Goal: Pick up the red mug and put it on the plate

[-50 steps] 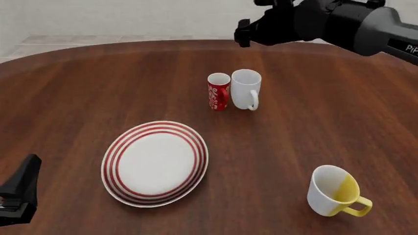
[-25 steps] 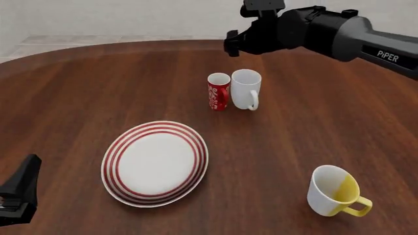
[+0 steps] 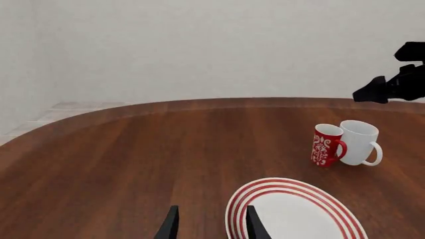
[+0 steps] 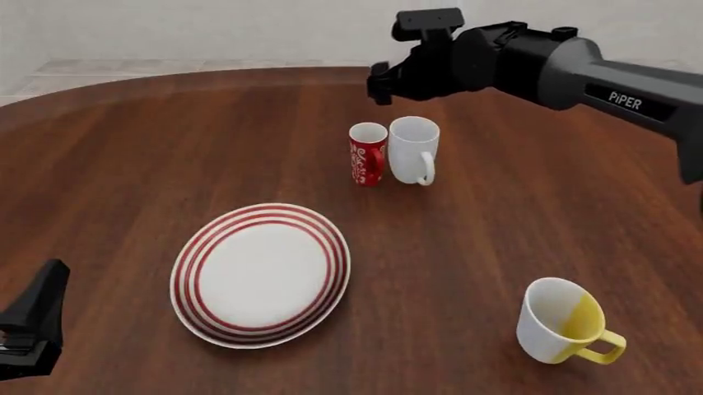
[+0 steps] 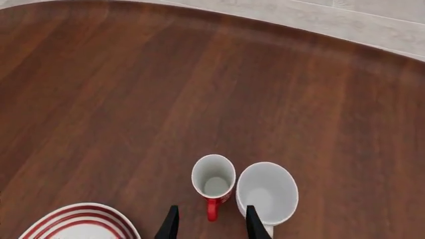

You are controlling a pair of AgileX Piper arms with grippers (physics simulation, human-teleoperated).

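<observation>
Table (image 4: 165,140): broad, dark wood, with a pale wall and floor behind; it carries everything below.
Plate (image 4: 189,255): white with red rings, well short of the right gripper on the arms' side and toward the left arm; nothing lies on it.
Right gripper (image 5: 208,224): hovers high over the two mugs, fingers parted and holding nothing; the red mug's handle sits between the fingertips in the wrist view.
Left gripper (image 3: 209,226): low and parked far from the mugs, fingers spread, nothing held.
White-and-yellow mug (image 4: 562,322): well apart, out of the way.
White mug (image 4: 414,148): touching or just beside the red mug, on its right.
Red mug (image 4: 368,153): almost straight below the right gripper, upright, handle toward the arms.
Doing it well: I judge the descent should be vertical, with one finger inside the rim or at the free left side, since the white mug crowds the other flank.
</observation>
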